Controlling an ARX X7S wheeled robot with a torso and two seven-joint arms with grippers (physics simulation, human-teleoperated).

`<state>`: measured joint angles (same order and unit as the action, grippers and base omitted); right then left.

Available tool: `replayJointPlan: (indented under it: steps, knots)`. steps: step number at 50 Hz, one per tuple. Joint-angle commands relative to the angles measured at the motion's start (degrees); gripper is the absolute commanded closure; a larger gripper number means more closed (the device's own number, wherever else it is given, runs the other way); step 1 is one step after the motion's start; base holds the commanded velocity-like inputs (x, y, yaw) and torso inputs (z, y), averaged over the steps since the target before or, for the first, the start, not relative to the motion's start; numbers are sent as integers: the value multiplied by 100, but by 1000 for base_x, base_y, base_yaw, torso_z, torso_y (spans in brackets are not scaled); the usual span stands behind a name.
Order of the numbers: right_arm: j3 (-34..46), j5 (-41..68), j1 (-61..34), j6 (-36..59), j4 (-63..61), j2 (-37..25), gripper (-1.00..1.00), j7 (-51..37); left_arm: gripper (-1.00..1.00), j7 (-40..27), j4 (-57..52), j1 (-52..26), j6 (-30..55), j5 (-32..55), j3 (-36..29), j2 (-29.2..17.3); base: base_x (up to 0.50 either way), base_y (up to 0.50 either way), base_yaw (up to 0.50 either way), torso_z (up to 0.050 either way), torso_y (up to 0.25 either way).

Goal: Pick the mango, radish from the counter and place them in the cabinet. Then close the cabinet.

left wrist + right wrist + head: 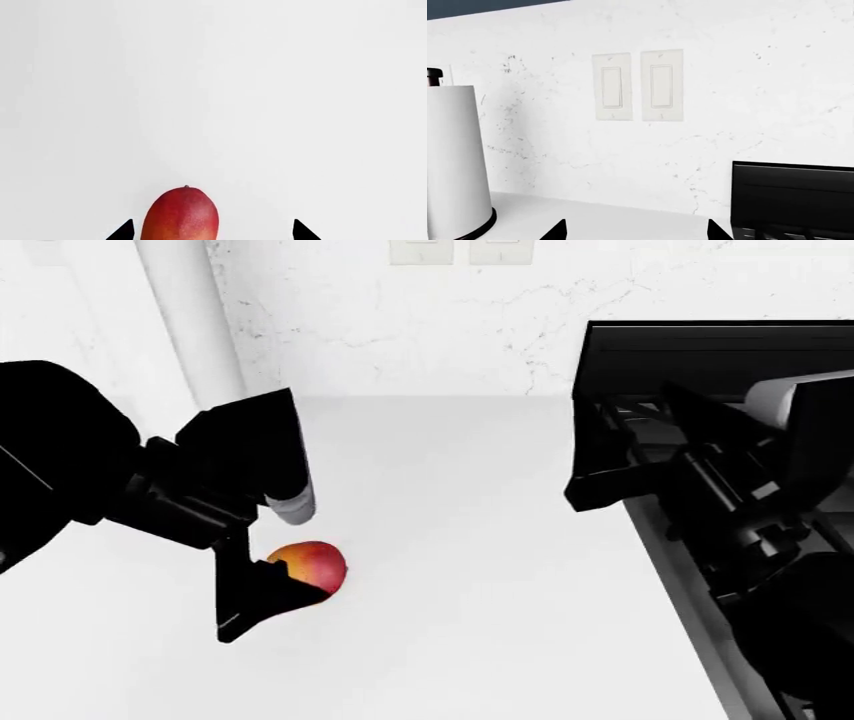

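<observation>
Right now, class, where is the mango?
In the head view the mango lies on the white counter, left of centre, between the left gripper's open fingers.

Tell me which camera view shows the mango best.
The left wrist view: the mango fills the foreground between the left tool's tips. In the head view the tool partly hides it. The right wrist view misses it.

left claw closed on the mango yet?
No. In the left wrist view the mango sits between the left claw tips, with a clear gap on one side.

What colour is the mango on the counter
Red at the tip, shading to orange-yellow lower down on the mango; the left wrist view shows it best.
</observation>
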<state>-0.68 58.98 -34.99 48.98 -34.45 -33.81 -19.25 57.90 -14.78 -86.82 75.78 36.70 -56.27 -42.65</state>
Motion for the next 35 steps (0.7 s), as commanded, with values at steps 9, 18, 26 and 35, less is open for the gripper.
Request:
replayJointPlan:
  steps: [9, 18, 26, 35]
  knots:
    - [-27, -5, 52, -68, 28, -45, -100, 14, -100, -132, 409, 202, -336, -245, -268, 130, 0, 0, 0, 0, 0]
    - [-1, 3, 44, -77, 27, -33, -100, -2, -100, -153, 574, 280, -439, -314, -382, 210, 0, 0, 0, 0, 0]
    - [-16, -7, 98, -124, 28, -47, -100, 16, -100, -164, 746, 337, -554, -417, -527, 281, 0, 0, 0, 0, 0]
    - [-20, -21, 139, -166, 48, -51, -100, 25, -100, -92, 928, 349, -623, -532, -769, 340, 0, 0, 0, 0, 0]
